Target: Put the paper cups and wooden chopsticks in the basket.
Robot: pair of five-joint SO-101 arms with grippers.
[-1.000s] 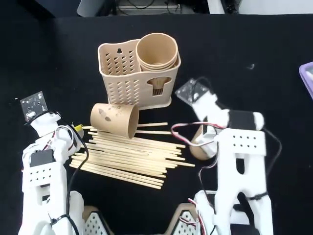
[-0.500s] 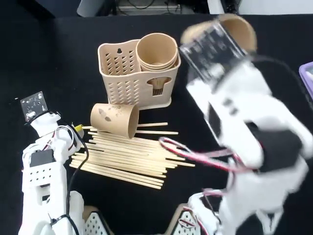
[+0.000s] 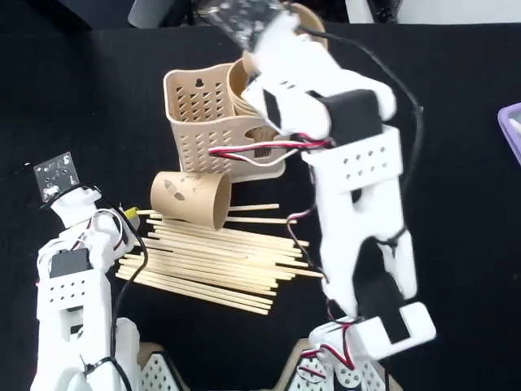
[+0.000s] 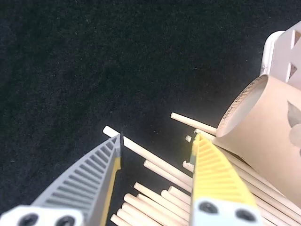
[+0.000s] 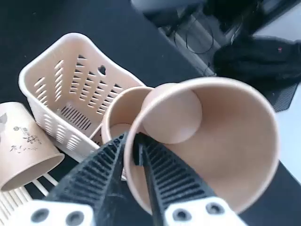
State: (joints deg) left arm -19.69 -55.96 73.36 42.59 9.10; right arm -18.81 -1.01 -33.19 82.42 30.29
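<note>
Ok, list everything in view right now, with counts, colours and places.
table: one, black.
basket: one, beige, far middle of table.
stacked paper cups: several, brown, inside the basket.
held paper cup: one, brown, above the basket.
chopsticks: a pile, pale wood, mid-table.
lying paper cup: one, brown, on its side atop the chopsticks.
purple object: one, purple, table's edge.
left gripper: one, open over chopstick ends.
right gripper: one, shut on held paper cup's rim.

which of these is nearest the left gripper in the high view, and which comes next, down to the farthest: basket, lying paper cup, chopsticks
1. chopsticks: their near ends lie right at the left gripper.
2. lying paper cup: resting on the chopsticks, just beyond the gripper.
3. basket: farther back, behind the cup.
</note>
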